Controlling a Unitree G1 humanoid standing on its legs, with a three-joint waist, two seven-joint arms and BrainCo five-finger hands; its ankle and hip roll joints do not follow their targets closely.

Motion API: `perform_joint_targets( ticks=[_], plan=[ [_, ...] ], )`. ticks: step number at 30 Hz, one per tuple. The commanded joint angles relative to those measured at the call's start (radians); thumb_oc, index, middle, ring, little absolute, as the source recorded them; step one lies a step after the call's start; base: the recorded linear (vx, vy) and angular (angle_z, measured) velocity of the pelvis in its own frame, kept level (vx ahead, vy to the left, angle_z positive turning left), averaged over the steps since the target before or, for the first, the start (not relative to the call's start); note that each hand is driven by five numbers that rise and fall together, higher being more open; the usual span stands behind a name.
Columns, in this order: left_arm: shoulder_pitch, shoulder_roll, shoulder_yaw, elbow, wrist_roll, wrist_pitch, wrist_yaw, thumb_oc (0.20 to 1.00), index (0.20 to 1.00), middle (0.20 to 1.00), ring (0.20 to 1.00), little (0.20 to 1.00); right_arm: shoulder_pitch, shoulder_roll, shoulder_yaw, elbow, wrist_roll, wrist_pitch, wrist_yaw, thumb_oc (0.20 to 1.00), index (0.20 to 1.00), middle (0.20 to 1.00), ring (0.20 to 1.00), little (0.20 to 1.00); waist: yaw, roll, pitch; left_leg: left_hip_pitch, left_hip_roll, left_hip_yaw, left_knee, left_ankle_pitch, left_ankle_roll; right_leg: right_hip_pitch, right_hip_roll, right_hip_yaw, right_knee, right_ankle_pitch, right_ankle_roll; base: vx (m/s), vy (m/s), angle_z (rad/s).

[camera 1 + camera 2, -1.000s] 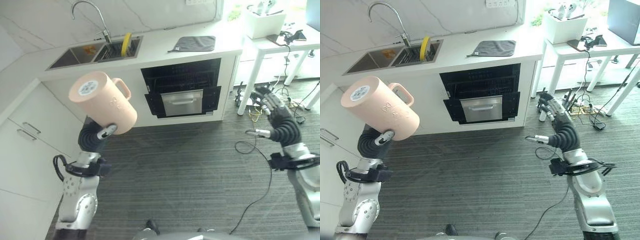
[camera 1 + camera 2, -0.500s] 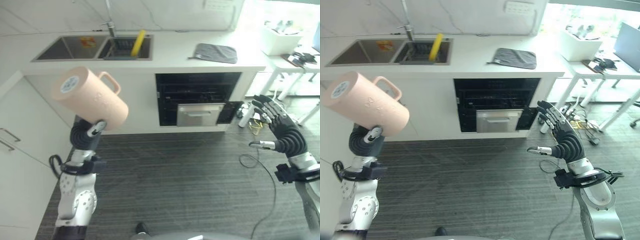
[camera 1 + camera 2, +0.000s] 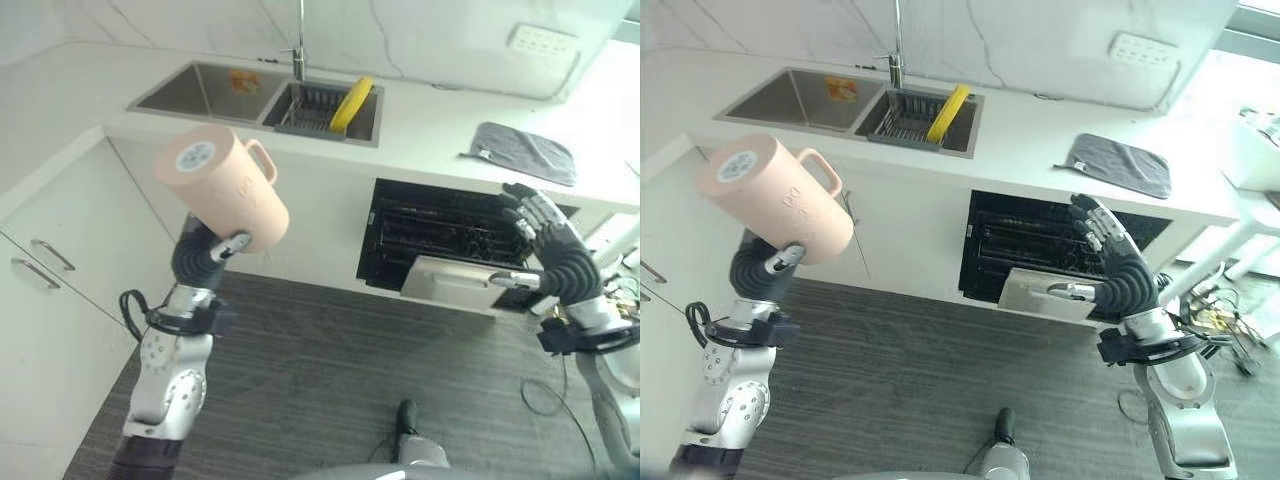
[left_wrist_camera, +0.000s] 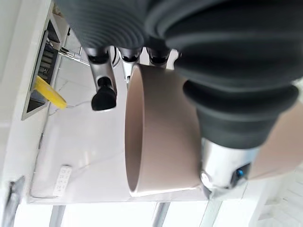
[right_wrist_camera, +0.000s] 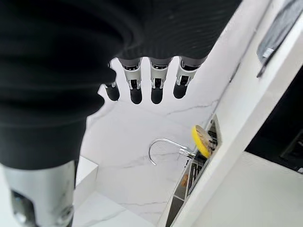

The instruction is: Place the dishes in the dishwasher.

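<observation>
- High on the robot's left, the left hand (image 3: 205, 255) holds a large pink mug (image 3: 222, 188) raised and tilted, base toward the camera, its fingers (image 4: 105, 92) and thumb curled round the mug's body.
- Across the floor, the dishwasher (image 3: 440, 235) under the white tabletop (image 3: 430, 120) stands open, with dark racks showing.
- Before the dishwasher, the right hand (image 3: 1118, 270) hovers empty, fingers (image 5: 136, 90) straight and spread.
- Behind, a yellow plate (image 3: 350, 103) stands on edge in the sink rack (image 3: 312, 103); a grey cloth (image 3: 523, 152) lies on the tabletop.
</observation>
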Motion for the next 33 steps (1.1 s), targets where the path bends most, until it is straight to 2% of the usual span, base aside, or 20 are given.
perform_joint_targets(
  ticks=[1, 4, 6, 7, 9, 10, 11, 13, 14, 15, 16, 17, 19, 20, 22, 25, 29, 30, 31, 33],
  plan=[
    [-0.055, 0.053, 0.052, -0.079, 0.035, -0.053, -0.011, 0.2, 0.2, 0.2, 0.2, 0.2, 0.012, -0.003, -0.034, -0.102, 0.011, -0.039, -0.023, 1.0, 1.0, 1.0, 1.0, 1.0, -0.036, 0.005, 0.007, -0.135, -0.016, 0.013, 0.002, 0.018, 0.068, 0.088, -0.101, 0.02, -0.042, -0.024, 0.095, 0.17, -0.358, -0.07],
    [-0.057, 0.063, 0.066, -0.086, 0.039, -0.05, -0.014, 0.2, 0.2, 0.2, 0.2, 0.2, 0.001, -0.002, -0.024, -0.098, 0.015, -0.047, -0.026, 1.0, 1.0, 1.0, 1.0, 1.0, -0.025, 0.008, -0.005, -0.12, 0.009, 0.013, 0.008, 0.019, 0.054, 0.117, -0.093, 0.038, -0.047, -0.085, 0.098, 0.22, -0.594, -0.16],
    [-0.054, 0.064, 0.074, -0.094, 0.032, -0.045, -0.007, 0.2, 0.2, 0.2, 0.2, 0.2, -0.027, -0.013, -0.012, -0.093, 0.017, -0.034, -0.04, 1.0, 1.0, 1.0, 1.0, 1.0, -0.011, 0.008, -0.005, -0.136, 0.051, 0.015, 0.076, 0.011, 0.028, 0.134, -0.077, 0.02, -0.04, -0.121, 0.095, 0.23, -0.755, 0.05],
    [-0.044, 0.065, 0.083, -0.082, 0.007, -0.047, -0.007, 0.2, 0.2, 0.2, 0.2, 0.2, -0.06, -0.025, 0.002, -0.081, 0.007, -0.008, -0.058, 1.0, 1.0, 1.0, 1.0, 1.0, -0.013, 0.01, -0.008, -0.131, 0.081, 0.014, 0.109, 0.008, 0.013, 0.127, -0.047, 0.039, -0.053, -0.138, 0.095, 0.25, -0.741, 0.1],
    [-0.027, 0.055, 0.085, -0.085, -0.011, -0.051, -0.007, 0.2, 0.2, 0.2, 0.2, 0.2, -0.091, -0.038, 0.016, -0.069, 0.055, 0.007, -0.043, 1.0, 1.0, 1.0, 1.0, 1.0, -0.013, 0.023, -0.01, -0.126, 0.122, 0.032, 0.167, 0.048, -0.013, 0.134, -0.002, 0.029, -0.056, -0.162, 0.063, 0.24, -0.632, -0.09],
    [-0.017, 0.05, 0.086, -0.089, -0.006, -0.048, -0.007, 0.2, 0.2, 0.2, 0.2, 0.2, -0.096, -0.042, 0.013, -0.063, 0.061, 0.006, -0.028, 1.0, 1.0, 1.0, 1.0, 1.0, -0.013, 0.031, -0.011, -0.143, 0.151, 0.03, 0.233, 0.107, -0.035, 0.142, 0.03, 0.026, -0.056, -0.178, 0.037, 0.21, -0.566, -0.29],
    [-0.007, 0.044, 0.087, -0.099, -0.001, -0.047, -0.004, 0.2, 0.2, 0.2, 0.2, 0.2, -0.098, -0.06, -0.002, -0.068, 0.084, 0.018, -0.014, 1.0, 1.0, 1.0, 1.0, 1.0, -0.014, 0.029, -0.01, -0.178, 0.159, 0.029, 0.337, 0.138, -0.047, 0.152, 0.064, 0.03, -0.056, -0.199, 0.004, 0.18, -0.491, -0.42],
    [-0.008, 0.035, 0.084, -0.097, 0.0, -0.047, 0.0, 0.2, 0.2, 0.2, 0.2, 0.2, -0.096, -0.071, -0.006, -0.068, 0.085, 0.024, -0.006, 1.0, 1.0, 1.0, 1.0, 1.0, -0.014, 0.026, -0.006, -0.247, 0.144, 0.033, 0.429, 0.139, -0.048, 0.174, 0.086, 0.026, -0.056, -0.222, -0.022, 0.13, -0.347, -0.55],
    [-0.015, 0.03, 0.082, -0.087, -0.002, -0.048, -0.004, 0.2, 0.2, 0.2, 0.2, 0.2, -0.102, -0.078, -0.001, -0.065, 0.067, 0.029, -0.017, 1.0, 1.0, 1.0, 1.0, 1.0, -0.014, 0.027, -0.004, -0.272, 0.121, 0.034, 0.417, 0.116, -0.039, 0.179, 0.092, 0.023, -0.056, -0.227, -0.023, 0.14, -0.186, -0.23],
    [-0.018, 0.023, 0.085, -0.084, -0.002, -0.047, -0.009, 0.2, 0.2, 0.2, 0.2, 0.2, -0.117, -0.088, 0.008, -0.064, 0.064, 0.04, -0.029, 1.0, 1.0, 1.0, 1.0, 1.0, -0.014, 0.031, -0.002, -0.266, 0.081, 0.033, 0.353, 0.085, -0.021, 0.179, 0.095, 0.029, -0.056, -0.23, -0.017, 0.15, -0.061, -0.06],
    [-0.012, 0.021, 0.088, -0.085, -0.001, -0.051, -0.013, 0.2, 0.2, 0.2, 0.2, 0.2, -0.121, -0.091, 0.01, -0.063, 0.072, 0.041, -0.026, 1.0, 1.0, 1.0, 1.0, 1.0, -0.014, 0.037, -0.001, -0.25, 0.062, 0.027, 0.3, 0.078, -0.011, 0.178, 0.101, 0.039, -0.056, -0.231, -0.013, 0.2, 0.072, -0.19],
    [-0.004, 0.019, 0.096, -0.09, 0.006, -0.053, -0.022, 0.2, 0.2, 0.2, 0.2, 0.2, -0.11, -0.078, 0.011, -0.064, 0.062, 0.032, -0.014, 1.0, 1.0, 1.0, 1.0, 1.0, -0.017, 0.053, 0.0, -0.236, 0.065, 0.018, 0.17, 0.118, -0.013, 0.183, 0.116, 0.055, -0.056, -0.239, -0.009, 0.18, 0.11, -0.44],
    [-0.009, 0.02, 0.087, -0.091, 0.014, -0.058, -0.016, 0.2, 0.2, 0.2, 0.2, 0.2, -0.093, -0.069, 0.014, -0.068, 0.05, 0.029, -0.012, 1.0, 1.0, 1.0, 1.0, 1.0, -0.023, 0.057, -0.002, -0.223, 0.087, 0.041, 0.05, 0.168, -0.024, 0.193, 0.111, 0.05, -0.056, -0.246, -0.002, 0.15, 0.166, -0.51],
    [-0.018, 0.02, 0.078, -0.089, 0.01, -0.058, -0.013, 0.2, 0.2, 0.2, 0.2, 0.2, -0.078, -0.066, 0.005, -0.073, 0.045, 0.028, -0.001, 1.0, 1.0, 1.0, 1.0, 1.0, -0.028, 0.057, -0.006, -0.217, 0.1, 0.061, 0.009, 0.184, -0.029, 0.199, 0.097, 0.025, -0.056, -0.248, 0.005, 0.12, 0.224, -0.3],
    [-0.016, 0.02, 0.074, -0.084, 0.019, -0.078, -0.024, 0.2, 0.2, 0.2, 0.2, 0.2, -0.068, -0.076, -0.01, -0.073, 0.061, 0.021, 0.021, 1.0, 1.0, 1.0, 1.0, 1.0, -0.03, 0.054, -0.013, -0.204, 0.104, 0.075, 0.002, 0.163, -0.028, 0.208, 0.076, -0.011, -0.056, -0.245, 0.013, 0.11, 0.287, -0.06],
    [-0.021, 0.026, 0.067, -0.079, 0.032, -0.088, -0.013, 0.2, 0.2, 0.2, 0.2, 0.2, -0.052, -0.068, -0.025, -0.079, 0.096, 0.025, 0.046, 1.0, 1.0, 1.0, 1.0, 1.0, -0.033, 0.052, -0.024, -0.187, 0.071, 0.052, 0.002, 0.126, -0.012, 0.214, 0.061, -0.018, -0.056, -0.241, 0.03, 0.14, 0.361, -0.22],
    [-0.042, 0.027, 0.062, -0.074, 0.046, -0.064, -0.013, 0.2, 0.2, 0.2, 0.2, 0.2, -0.027, -0.036, -0.025, -0.1, 0.087, 0.045, 0.073, 1.0, 1.0, 1.0, 1.0, 1.0, -0.041, 0.042, -0.022, -0.176, 0.043, 0.035, 0.002, 0.105, 0.018, 0.217, 0.057, -0.006, -0.009, -0.254, 0.039, 0.12, 0.277, -0.17],
    [-0.062, 0.034, 0.037, -0.072, 0.079, -0.06, 0.0, 0.2, 0.2, 0.2, 0.2, 0.2, -0.01, -0.024, -0.021, -0.108, 0.103, 0.047, 0.094, 1.0, 1.0, 1.0, 1.0, 1.0, -0.046, 0.034, -0.008, -0.173, 0.035, 0.029, 0.002, 0.099, 0.042, 0.159, 0.05, 0.006, 0.15, -0.279, 0.052, 0.07, 0.163, -0.09],
    [-0.075, 0.038, 0.025, -0.07, 0.098, -0.061, 0.013, 0.2, 0.2, 0.2, 0.2, 0.2, -0.004, -0.018, -0.02, -0.106, 0.106, 0.045, 0.101, 1.0, 1.0, 1.0, 1.0, 1.0, -0.051, 0.027, -0.001, -0.171, 0.032, 0.018, 0.002, 0.093, 0.05, 0.132, 0.04, 0.027, 0.176, -0.279, 0.057, 0.08, 0.135, -0.04],
    [-0.093, 0.044, 0.013, -0.068, 0.108, -0.062, 0.028, 0.2, 0.2, 0.2, 0.2, 0.2, -0.006, -0.013, -0.008, -0.099, 0.105, 0.039, 0.101, 1.0, 1.0, 1.0, 1.0, 1.0, -0.046, 0.017, 0.001, -0.171, 0.034, 0.013, 0.002, 0.087, 0.05, 0.141, 0.005, 0.034, 0.117, -0.265, 0.063, 0.06, -0.144, 0.14]
  ],
)
